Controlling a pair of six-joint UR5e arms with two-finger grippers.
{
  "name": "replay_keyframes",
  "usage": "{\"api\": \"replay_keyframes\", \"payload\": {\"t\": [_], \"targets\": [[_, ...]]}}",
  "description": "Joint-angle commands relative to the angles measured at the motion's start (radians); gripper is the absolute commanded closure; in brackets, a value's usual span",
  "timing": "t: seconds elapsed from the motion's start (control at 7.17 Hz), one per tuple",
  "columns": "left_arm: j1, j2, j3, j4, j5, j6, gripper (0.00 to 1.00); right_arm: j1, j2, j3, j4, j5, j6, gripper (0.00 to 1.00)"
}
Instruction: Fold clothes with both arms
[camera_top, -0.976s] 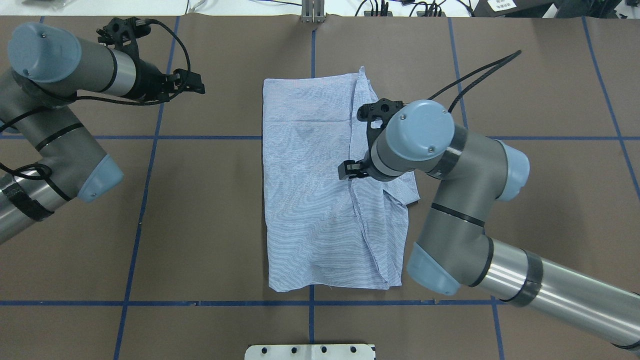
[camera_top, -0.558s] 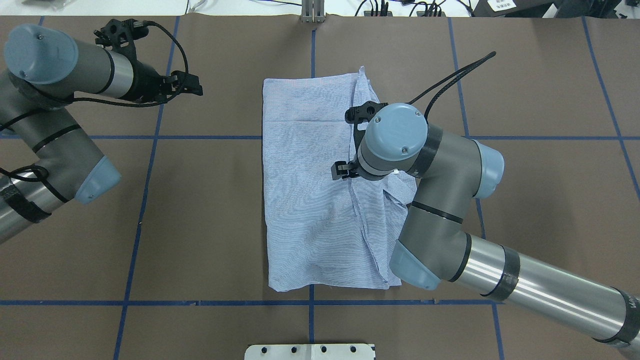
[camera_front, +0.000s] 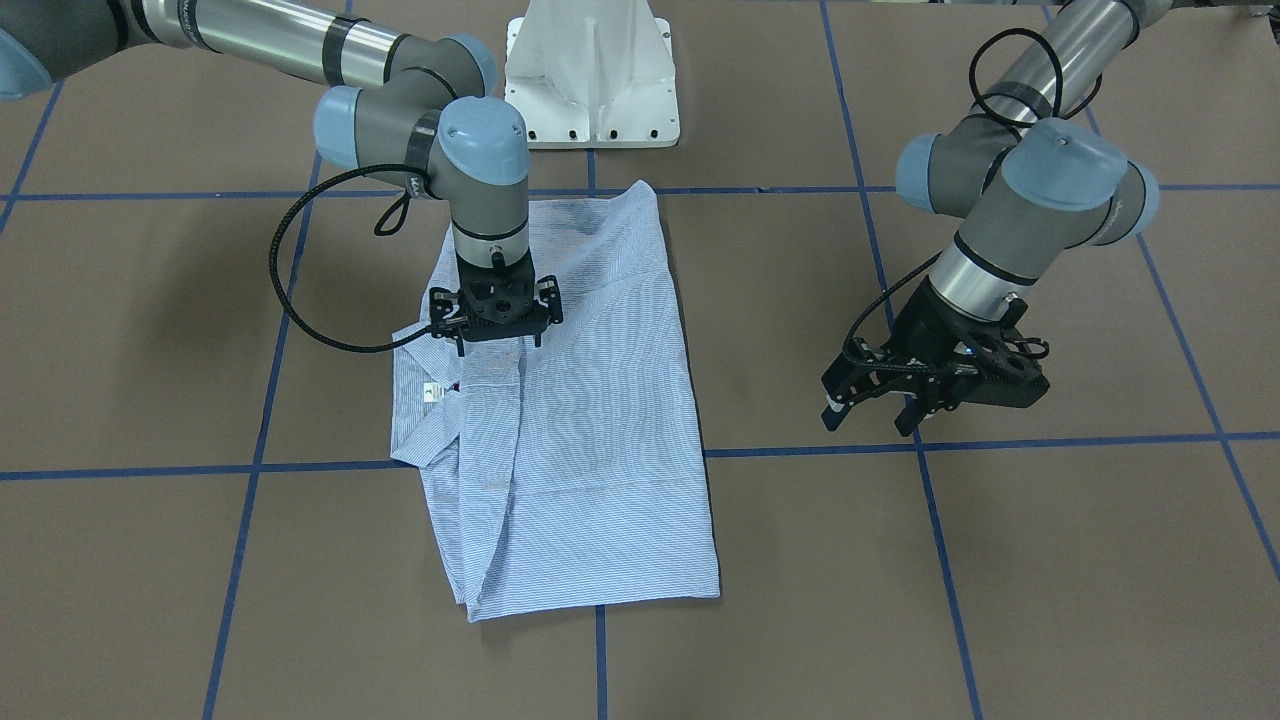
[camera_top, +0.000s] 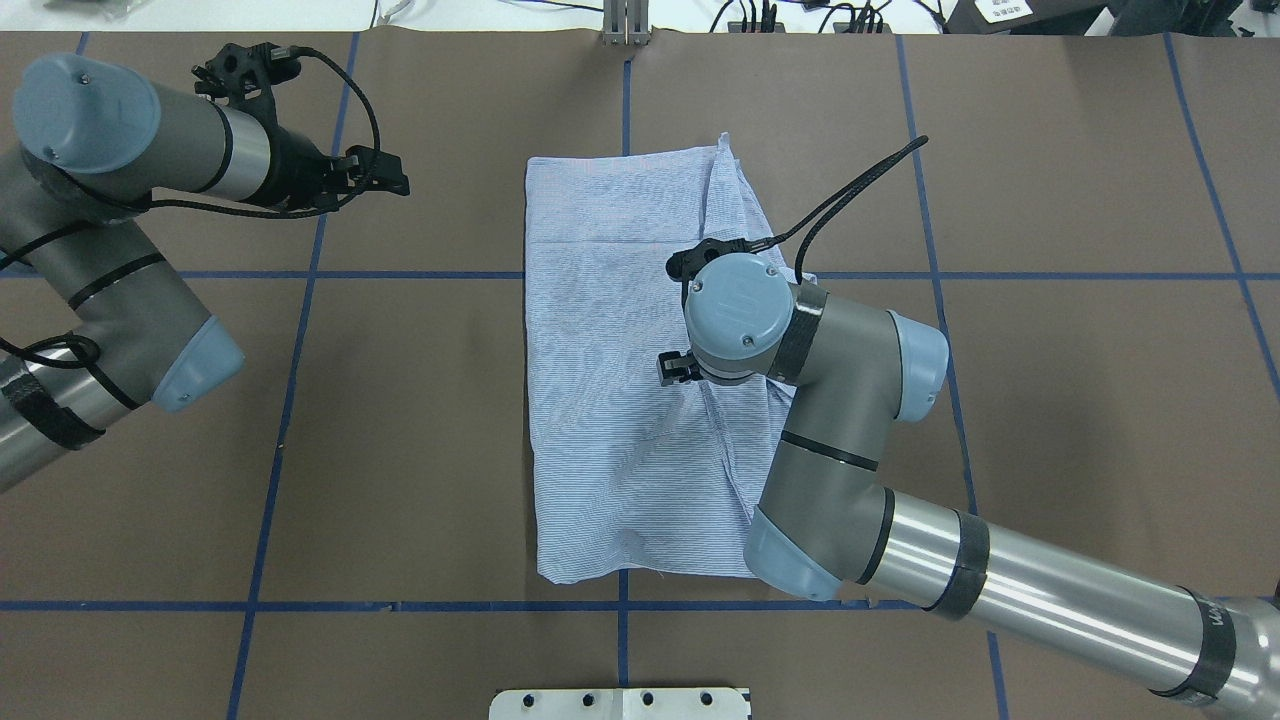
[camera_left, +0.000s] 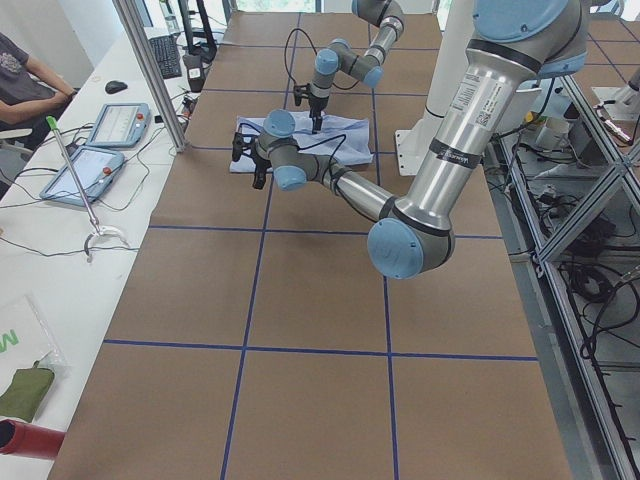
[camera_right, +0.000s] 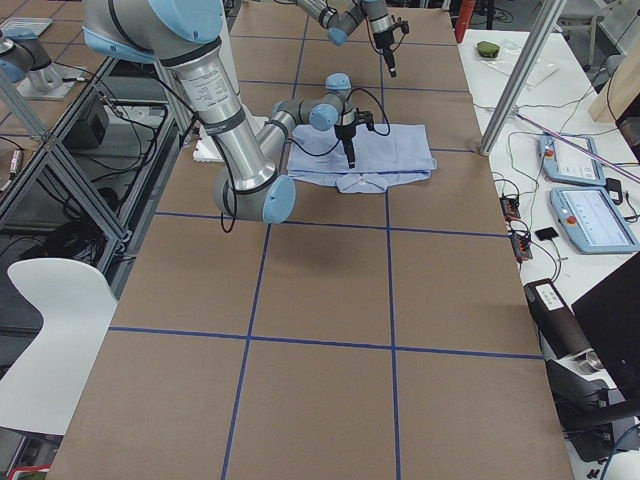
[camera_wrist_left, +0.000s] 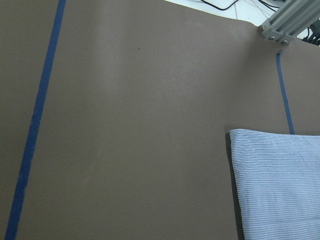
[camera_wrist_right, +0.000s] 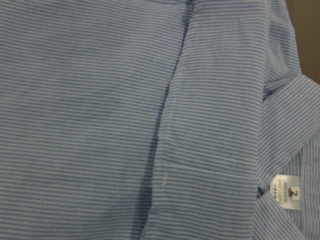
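While I stand and look from behind the robot, the left arm is at the far left of the table, bent at the elbow. Its gripper, the left gripper, hangs above the bare brown surface, well apart from the cloth. Its two fingers stand apart and nothing is between them. The camera on this wrist sees mostly the brown cover, two blue tape lines and one corner of the striped cloth.

Moving to the middle, the shirt lies flat in the centre of the table, folded into a long rectangle. Its long side runs away from the robot, and a blue line passes under it. On the robot's right side of the shirt a narrower panel is folded over, and the edge there is more wrinkled. The collar and the white label show on this same side.

Further right, the right arm reaches in over this folded side. The right gripper points straight down at the shirt, near the label, with its tips at the cloth. Its fingers look apart to me, and I see no cloth pinched or lifted. The right wrist camera is filled by stripes, a seam and the label.
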Motion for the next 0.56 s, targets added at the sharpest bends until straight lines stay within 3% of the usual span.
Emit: {"api": "replay_keyframes", "payload": {"t": [0.0, 0.42], "targets": [[0.001, -0.001, 0.003, -0.004, 0.0, -0.002, 0.0, -0.004, 0.008, 0.0, -0.051, -0.01, -0.012, 0.0], [0.004, -0.002, 0.002, -0.004, 0.0, -0.002, 0.0, -0.02, 0.009, -0.003, -0.051, -0.011, -0.019, 0.0]]}}
